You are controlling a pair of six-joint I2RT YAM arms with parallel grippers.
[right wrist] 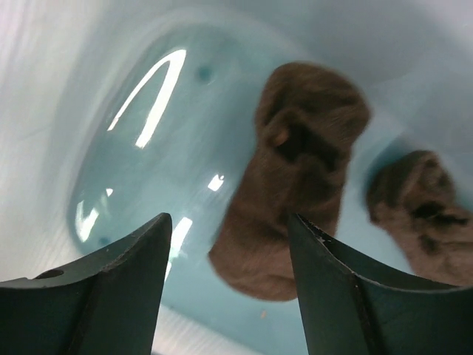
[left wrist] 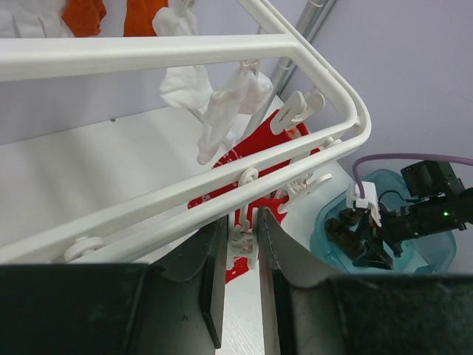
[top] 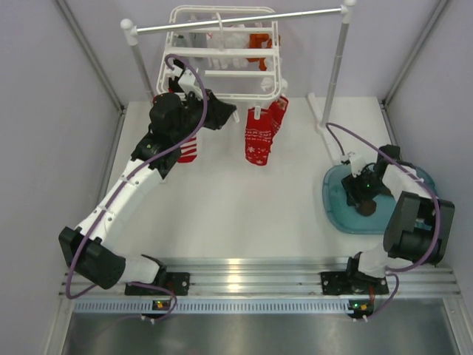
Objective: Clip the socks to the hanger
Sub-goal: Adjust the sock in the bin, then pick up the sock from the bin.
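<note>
A white table fills the middle of the cell, closed in by pale lilac walls, with a ribbed metal strip along the near edge where both arms are bolted. At the far end a grey metal rail spans two white posts.

The hanger, a white rectangular frame with crossbars, hangs under that rail above the far edge of the table. Crumpled white cloth pieces and an orange sock hang in its far part. From its near bar hangs a red sock with white snowflakes, held by a clip at its top. A second red sock hangs to the left, half hidden by the left arm.

On the right of the table sits a teal tray with rounded corners. Inside it lie two dark brown-grey socks, one rumpled under the wrist camera, the other just beside it, apart from the first.

The left gripper is raised to the hanger's near bar. Its jaws are drawn in on a dangling white clip, with a finger pressed close on each side. The right gripper hangs over the tray with its jaws well apart. The nearer brown sock lies below the gap, and nothing is held.
</note>
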